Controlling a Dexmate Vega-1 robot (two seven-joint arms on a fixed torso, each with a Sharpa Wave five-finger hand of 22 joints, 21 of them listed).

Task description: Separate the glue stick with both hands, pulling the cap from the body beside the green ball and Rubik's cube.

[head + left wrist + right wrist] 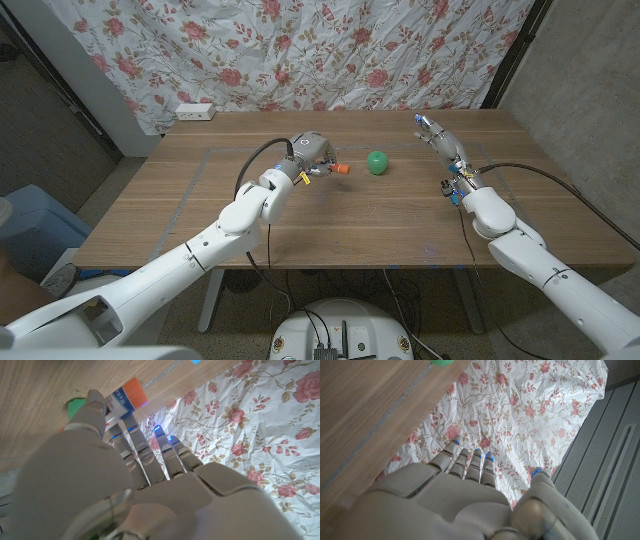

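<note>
Left hand (pixel 312 152) just left of centre in the head view, raised over the table (pixel 200 210), clasped around the glue stick (pixel 334 169), orange end poking out to the right toward the green ball (pixel 377 162). Same grasp in the left wrist view: left hand (pixel 125 485) filling the lower frame, thumb (pixel 92 407) pressed against the white labelled tube of the glue stick (pixel 127 397) near the upper left, orange end capping it, a sliver of the green ball (pixel 75 408) just beside the thumb. Right hand (pixel 440 140) in the upper right of the head view, well apart from the glue stick, lifted with fingers stretched out and apart, grasping nothing. Right wrist view: right hand (pixel 465 495) across the lower frame, fingers (pixel 470 462) extended toward the flowered cloth (pixel 530 405), edge of the green ball (pixel 441 362) at the top. Ball resting on the wood just right of the stick's orange end in the head view. White power strip (pixel 194 112) at the table's far left edge, against the flowered cloth (pixel 320 50).
</note>
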